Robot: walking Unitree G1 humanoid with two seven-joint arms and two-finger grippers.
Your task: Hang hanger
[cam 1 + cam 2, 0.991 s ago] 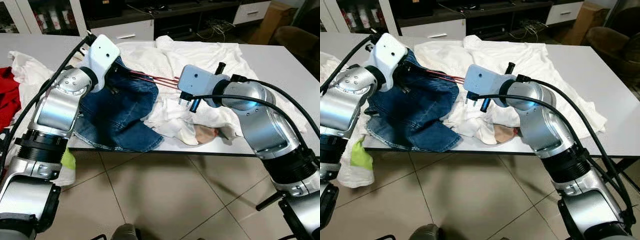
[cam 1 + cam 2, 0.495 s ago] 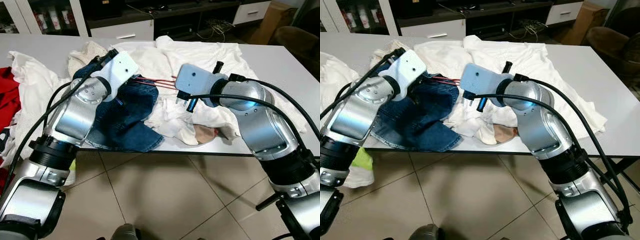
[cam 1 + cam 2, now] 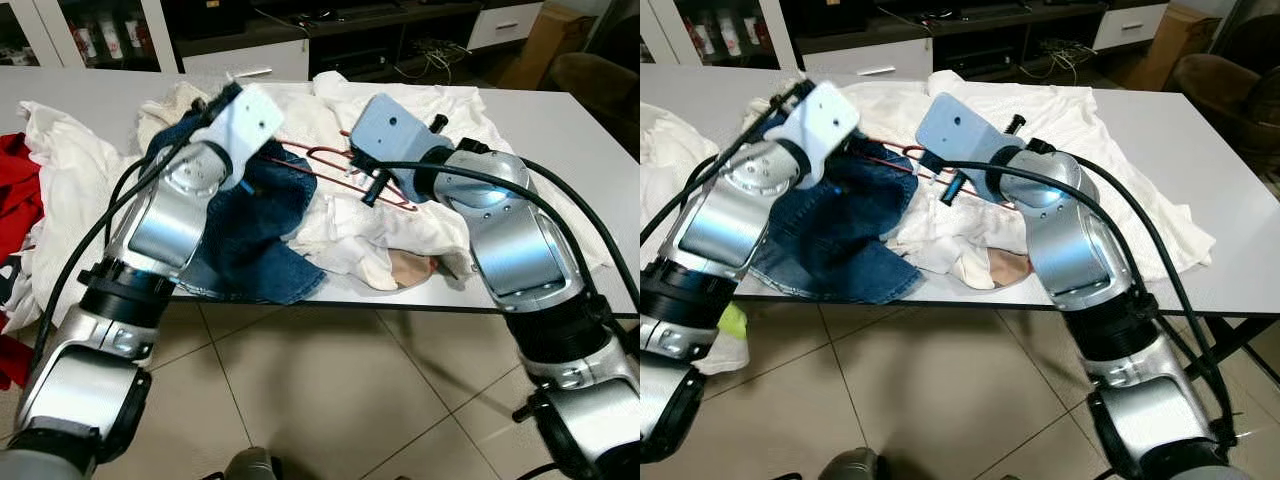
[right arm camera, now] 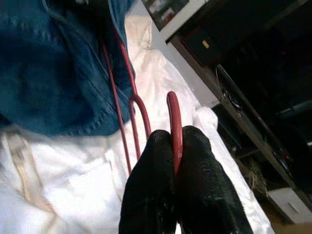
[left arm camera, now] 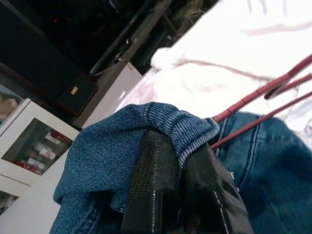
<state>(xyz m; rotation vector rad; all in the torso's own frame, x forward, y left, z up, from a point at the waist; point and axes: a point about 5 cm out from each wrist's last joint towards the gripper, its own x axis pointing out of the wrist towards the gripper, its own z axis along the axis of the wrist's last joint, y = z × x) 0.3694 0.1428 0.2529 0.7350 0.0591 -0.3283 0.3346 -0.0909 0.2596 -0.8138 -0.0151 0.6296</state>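
A red wire hanger lies over the white clothes, one end tucked into a blue denim garment. My right gripper is shut on the hanger's hook, above the middle of the table. My left gripper is shut on the denim's waistband, just left of the hanger's red wires. In the eye views each gripper's fingers are hidden behind its pale wrist housing. The denim hangs from the left gripper onto the table's front edge.
A heap of white clothes covers the grey table. A red garment lies at the far left. The table's front edge is close to me, with tiled floor below. Dark cabinets stand behind the table.
My left arm moved slightly right with the denim. My right gripper moved back over the table with the hook, and more of the red hanger now shows.
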